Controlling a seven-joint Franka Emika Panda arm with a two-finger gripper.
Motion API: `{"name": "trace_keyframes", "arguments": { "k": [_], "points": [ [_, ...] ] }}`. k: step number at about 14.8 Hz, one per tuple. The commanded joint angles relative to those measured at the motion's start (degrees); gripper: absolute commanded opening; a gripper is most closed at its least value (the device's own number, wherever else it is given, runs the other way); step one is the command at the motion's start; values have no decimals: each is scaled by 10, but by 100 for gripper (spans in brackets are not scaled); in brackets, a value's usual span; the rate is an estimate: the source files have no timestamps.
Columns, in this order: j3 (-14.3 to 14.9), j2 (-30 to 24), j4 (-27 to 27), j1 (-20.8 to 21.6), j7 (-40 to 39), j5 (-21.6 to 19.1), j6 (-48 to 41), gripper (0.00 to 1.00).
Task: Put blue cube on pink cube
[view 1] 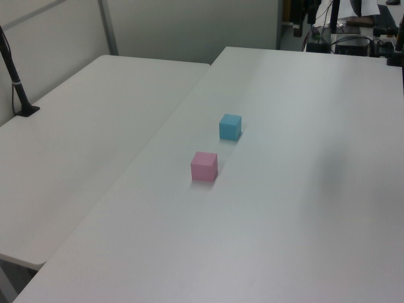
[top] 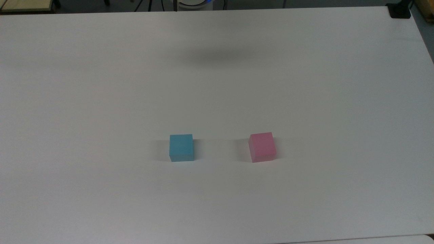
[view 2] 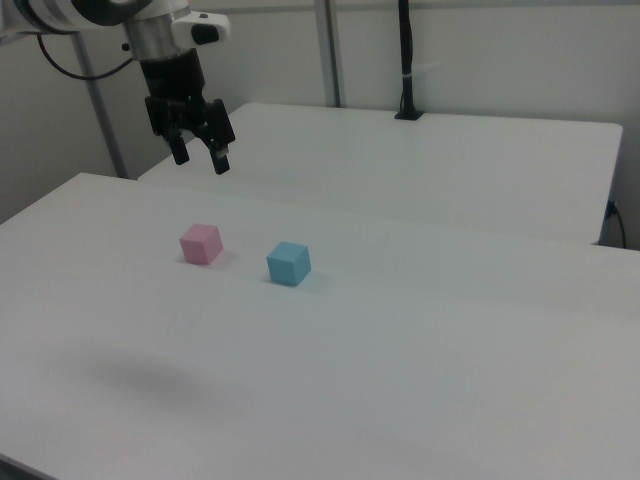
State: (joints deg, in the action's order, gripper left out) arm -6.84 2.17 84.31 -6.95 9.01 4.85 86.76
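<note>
At upper left of the right view, the robot's black two-finger hand [view 2: 200,158] hangs open and empty, nothing yet grasped. Mid-frame on the white worktop [view 2: 450,330], a small light-blue matte cube [view 2: 288,263] sits near a pastel-pink matte cube [view 2: 201,243], unstacked.

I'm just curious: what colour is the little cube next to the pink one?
Light blue, plain-faced. The blue cube shows best in the top view.

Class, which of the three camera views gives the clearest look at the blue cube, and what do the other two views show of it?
The top view: the blue cube is nearest there, top and front faces plain, apart from the pink cube. The left view shows it farther off, behind the pink cube; the right view shows it corner-on.
</note>
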Motion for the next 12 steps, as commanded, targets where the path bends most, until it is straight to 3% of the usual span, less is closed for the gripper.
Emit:
{"name": "trace_keyframes", "arguments": {
  "k": [1, 12],
  "points": [
    [3, 17, 3, 13, -9, -8, -5, 100],
    [3, 24, 5, 27, -21, -9, -5, 100]
  ]
}}
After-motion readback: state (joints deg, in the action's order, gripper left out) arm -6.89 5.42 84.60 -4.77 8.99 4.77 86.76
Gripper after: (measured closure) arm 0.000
